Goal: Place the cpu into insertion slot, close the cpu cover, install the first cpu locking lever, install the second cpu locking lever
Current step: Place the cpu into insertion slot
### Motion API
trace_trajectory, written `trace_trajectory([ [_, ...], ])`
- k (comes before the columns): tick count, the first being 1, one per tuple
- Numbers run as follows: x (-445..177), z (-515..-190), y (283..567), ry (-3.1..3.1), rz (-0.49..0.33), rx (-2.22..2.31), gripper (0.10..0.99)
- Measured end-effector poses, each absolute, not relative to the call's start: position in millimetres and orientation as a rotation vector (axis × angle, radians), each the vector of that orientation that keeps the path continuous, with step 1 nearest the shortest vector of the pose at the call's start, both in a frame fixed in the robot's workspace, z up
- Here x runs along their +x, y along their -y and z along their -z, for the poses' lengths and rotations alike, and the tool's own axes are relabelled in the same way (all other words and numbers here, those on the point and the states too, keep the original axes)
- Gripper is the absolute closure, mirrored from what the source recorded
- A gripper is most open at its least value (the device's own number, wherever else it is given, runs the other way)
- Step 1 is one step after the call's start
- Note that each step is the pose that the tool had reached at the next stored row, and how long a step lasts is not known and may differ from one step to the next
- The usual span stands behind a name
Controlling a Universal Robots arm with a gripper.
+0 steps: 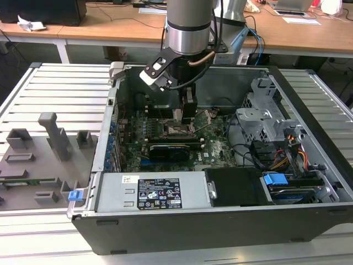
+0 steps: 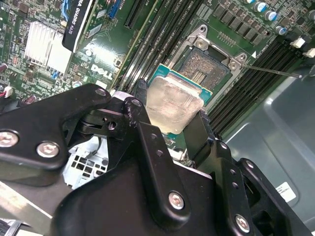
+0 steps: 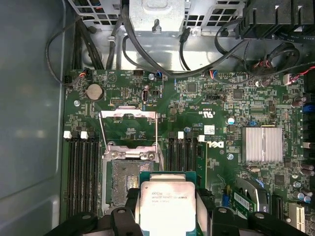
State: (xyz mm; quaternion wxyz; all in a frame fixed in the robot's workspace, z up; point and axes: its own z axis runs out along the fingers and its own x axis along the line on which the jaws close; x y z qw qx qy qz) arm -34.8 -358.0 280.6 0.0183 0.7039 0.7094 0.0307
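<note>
My gripper is shut on the cpu, a flat square chip with a dull silver top on a green edge, held by two opposite sides between black fingers. In the first wrist view the cpu hangs a little above the board, just beside the insertion slot, whose grey pin field lies bare. The cpu cover, a thin silvery frame, is swung open away from the insertion slot, with a thin wire lever along each side. In the exterior view the gripper is low inside the case, over the insertion slot.
Long black memory slots flank the socket on both sides. A finned heat sink and a long black card lie nearby. Cables hang near the case wall. A drive cage and power supply crowd the case.
</note>
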Motion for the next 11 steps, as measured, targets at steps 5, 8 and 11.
trace_trajectory([
  [5,-34.8,-279.0,358.0,-2.203,-0.095,2.186,0.545],
  [8,-34.9,-278.1,358.0,-2.203,-0.095,2.186,0.545],
  [11,-34.9,-277.2,358.0,-2.203,-0.095,2.186,0.545],
])
